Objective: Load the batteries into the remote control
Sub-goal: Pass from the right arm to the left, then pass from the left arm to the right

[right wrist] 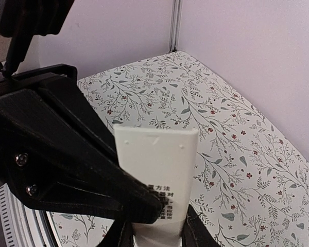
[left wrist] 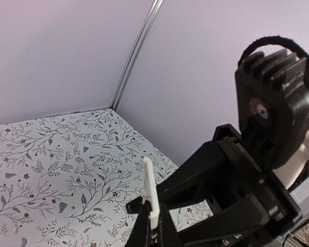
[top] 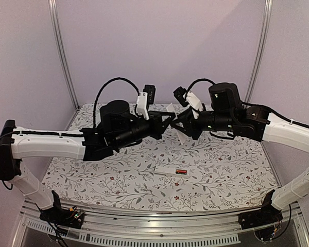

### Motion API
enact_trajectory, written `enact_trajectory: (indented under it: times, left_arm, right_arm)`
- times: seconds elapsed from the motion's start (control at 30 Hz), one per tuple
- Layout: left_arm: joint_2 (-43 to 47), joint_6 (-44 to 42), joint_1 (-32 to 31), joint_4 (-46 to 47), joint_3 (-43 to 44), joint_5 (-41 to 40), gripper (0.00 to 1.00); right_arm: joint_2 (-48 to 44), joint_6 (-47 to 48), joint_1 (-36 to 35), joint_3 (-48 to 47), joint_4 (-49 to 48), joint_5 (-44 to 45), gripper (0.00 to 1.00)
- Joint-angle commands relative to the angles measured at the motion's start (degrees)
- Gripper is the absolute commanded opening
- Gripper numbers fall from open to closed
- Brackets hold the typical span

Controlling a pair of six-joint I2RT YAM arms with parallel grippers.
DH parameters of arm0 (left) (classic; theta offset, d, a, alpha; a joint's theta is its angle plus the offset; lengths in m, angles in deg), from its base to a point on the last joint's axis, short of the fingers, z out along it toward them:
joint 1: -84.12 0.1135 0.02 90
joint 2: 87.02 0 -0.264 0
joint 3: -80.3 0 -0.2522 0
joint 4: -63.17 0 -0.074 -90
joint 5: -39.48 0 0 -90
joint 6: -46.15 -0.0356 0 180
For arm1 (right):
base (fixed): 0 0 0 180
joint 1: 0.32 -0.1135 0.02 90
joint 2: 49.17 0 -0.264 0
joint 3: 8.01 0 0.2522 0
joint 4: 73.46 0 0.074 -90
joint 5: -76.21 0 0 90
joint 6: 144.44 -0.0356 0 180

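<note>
Left claw (left wrist: 153,227): clenched on the thin edge of a flat white strip (right wrist: 157,170), raised above the far half of the worktop (top: 118,180).
Right claw (right wrist: 157,237): grasping the same strip by its middle.
Remote control (top: 167,170): lying flat, centred, nearer the worktop's near edge.
Battery (top: 182,171): red, at the remote's right end; seated or beside, too small to tell.
Risk: two grips on one thin strip; pulling before one lets go could bend it or flick it loose.
</note>
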Motion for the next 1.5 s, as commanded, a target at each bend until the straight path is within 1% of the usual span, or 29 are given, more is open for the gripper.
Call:
enact_trajectory:
  times: [0.0,0.07,0.13,0.17,0.23,0.3,0.43,0.53,0.6,0.67,0.73,0.87,0.93,1.07,1.1,1.23,1.4,1.47]
  left_arm:
    - [-0.76,2.13,0.88,-0.21,0.48,-1.58,0.0]
    - [0.03,3.82,1.28,0.86,-0.54,-1.64,0.0]
    - [1.44,5.96,1.85,3.53,-3.15,-1.74,0.0]
    - [2.29,7.37,2.19,4.98,-4.5,-1.82,0.0]
    - [3.91,10.03,3.04,7.7,-6.97,-2.02,0.0]
    - [4.99,12.29,3.54,9.8,-8.92,-2.29,0.0]
    - [5.89,19.07,4.85,15.15,-12.59,-1.51,0.0]
    - [5.65,22.88,5.75,22.56,-15.85,0.78,0.0]
    - [5.28,24.1,5.83,24.21,-16.46,1.07,0.0]
    - [4.95,24.81,5.87,24.49,-16.47,1.02,0.0]
    - [4.48,25.06,5.83,24.64,-16.26,1.37,0.0]
    - [3.99,25.3,5.82,25.69,-16.41,1.81,0.0]
    - [4.18,25.22,5.86,25.7,-16.62,1.46,0.0]
    - [4.88,24.59,5.85,25.6,-17.25,0.4,0.0]
    - [5.0,24.41,5.83,25.48,-17.26,0.3,0.0]
    - [5.2,24.51,5.88,24.91,-17.79,-1.04,0.0]
    - [5.39,24.52,5.87,24.72,-17.9,-1.69,0.0]
    - [5.39,24.36,5.88,24.71,-17.88,-1.38,0.0]
  right_arm:
    - [0.01,0.75,-0.71,-0.03,-1.22,-0.36,0.16]
    - [-0.51,0.49,-0.71,1.02,-2.61,1.48,0.34]
    - [-1.44,0.39,-0.71,2.71,-4.46,2.0,0.51]
    - [-2.35,0.5,-0.71,4.04,-5.82,1.84,0.58]
    - [-4.06,1.39,-0.71,7.28,-9.19,0.88,0.68]
    - [-6.2,2.62,-0.79,10.84,-12.99,0.64,0.71]
    - [-9.14,4.21,-0.82,15.16,-19.02,0.53,0.72]
    - [-9.04,4.52,-0.8,15.73,-20.9,0.48,0.73]
    - [-8.1,4.08,-0.81,15.18,-21.07,0.26,0.74]
    - [-6.52,3.73,-0.8,14.4,-21.11,-0.66,0.8]
    - [-4.96,3.68,-0.8,13.35,-21.23,-1.46,0.8]
    - [-2.09,3.92,-0.8,11.75,-21.8,-2.58,0.76]
    - [-0.96,4.28,-0.8,11.27,-22.09,-3.14,0.71]
    - [0.32,4.94,-0.8,10.86,-22.59,-3.92,0.57]
    - [0.29,5.07,-0.8,10.89,-22.87,-3.74,0.55]
    - [-0.5,5.37,-1.49,11.97,-25.37,-2.26,0.53]
    - [-0.02,8.58,-2.89,11.97,-26.56,1.25,0.51]
    - [1.01,9.31,-2.98,11.47,-26.29,1.83,0.46]
